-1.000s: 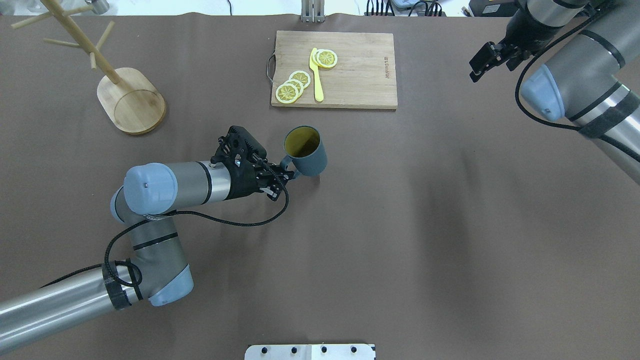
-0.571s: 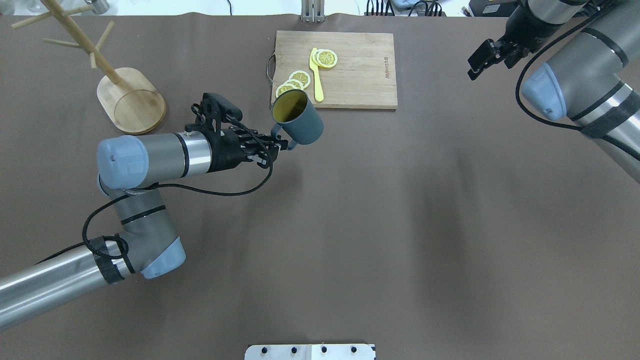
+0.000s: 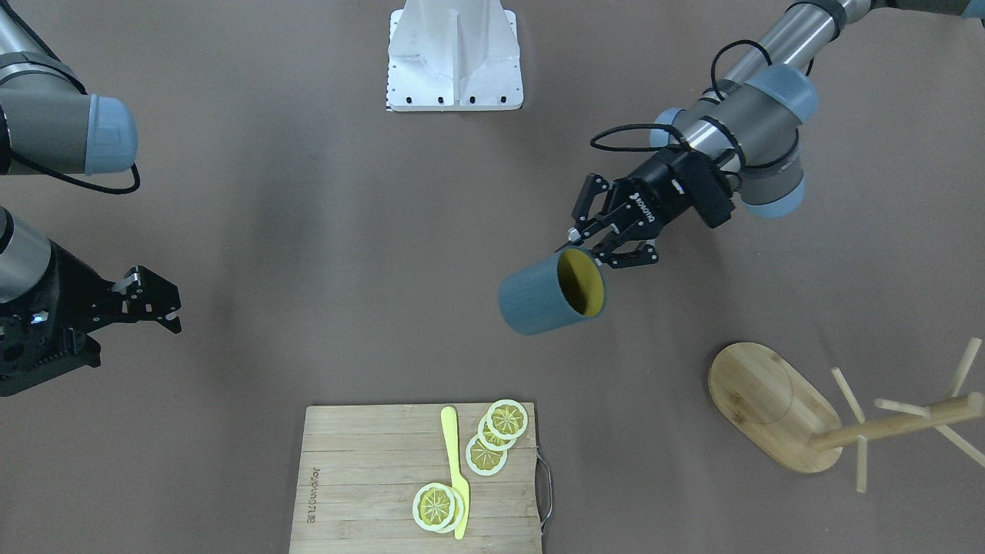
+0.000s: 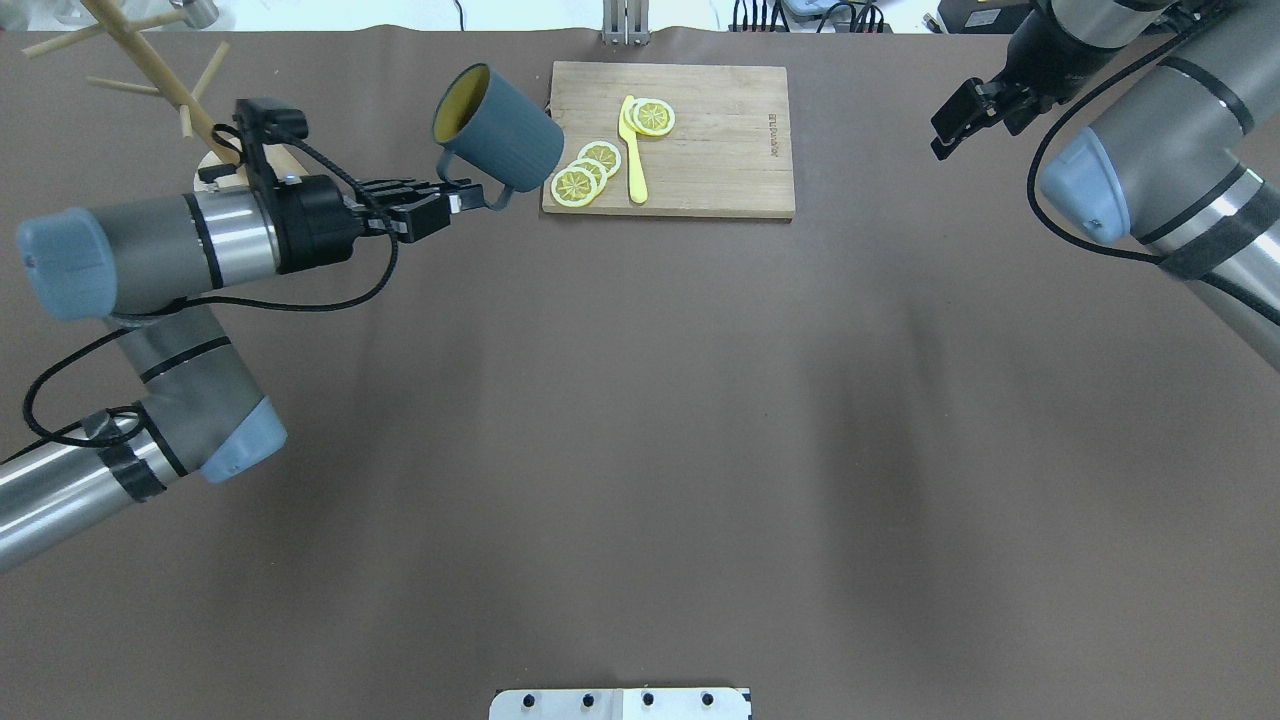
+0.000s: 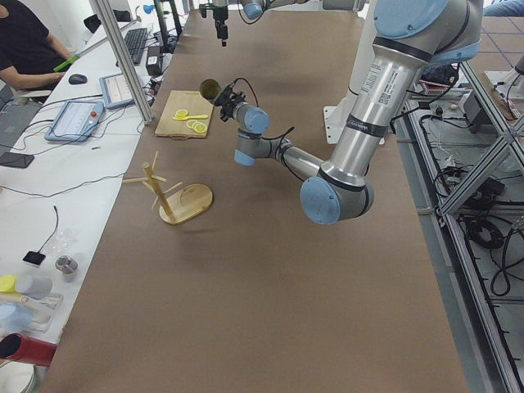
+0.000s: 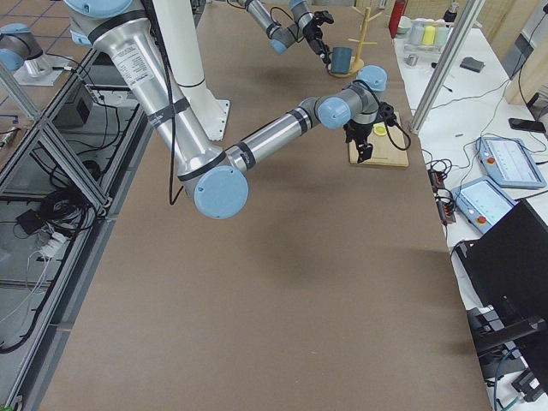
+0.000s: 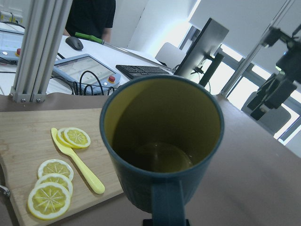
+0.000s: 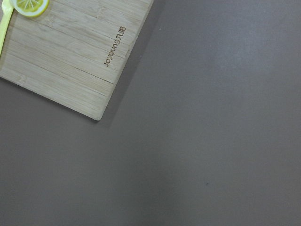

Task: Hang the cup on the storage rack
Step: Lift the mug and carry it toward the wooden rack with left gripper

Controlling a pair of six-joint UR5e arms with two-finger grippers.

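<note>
The dark teal cup (image 4: 505, 145), yellow inside, hangs tilted in the air with its mouth turned toward the storage rack. My left gripper (image 4: 468, 198) is shut on its loop handle. From the front the cup (image 3: 542, 304) sits just below the left gripper (image 3: 608, 250), and it fills the left wrist view (image 7: 160, 141). The bamboo storage rack (image 4: 165, 80) stands at the far left, its base partly hidden behind my left wrist. Its oval base (image 3: 762, 400) and pegs show fully from the front. My right gripper (image 4: 948, 125) hovers open and empty at the far right.
A bamboo cutting board (image 4: 710, 150) with lemon slices (image 4: 575, 183) and a yellow knife (image 4: 633, 150) lies right beside the raised cup. A white mount plate (image 3: 454, 58) sits at the robot's side of the table. A person sits beyond the far edge (image 5: 24, 49).
My left arm has lifted the cup off the table and carried it toward the far left, nearer the rack, tipping its mouth sideways. The right arm has barely moved.
</note>
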